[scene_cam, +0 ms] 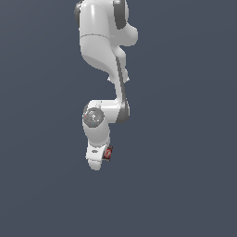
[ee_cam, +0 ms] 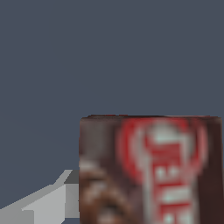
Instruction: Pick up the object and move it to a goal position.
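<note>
The object is a dark-brown flat box with a red-and-white label, and it fills much of the wrist view, very close to the camera. One grey finger presses against its side; the box hides the other finger. In the exterior view the object is a tiny red-brown patch at the tip of the white gripper, which is shut on it. The box appears lifted, with only plain background behind it.
The white arm reaches down from the top of the exterior view. Around it lies a uniform dark blue-grey surface. No goal marker or other object shows.
</note>
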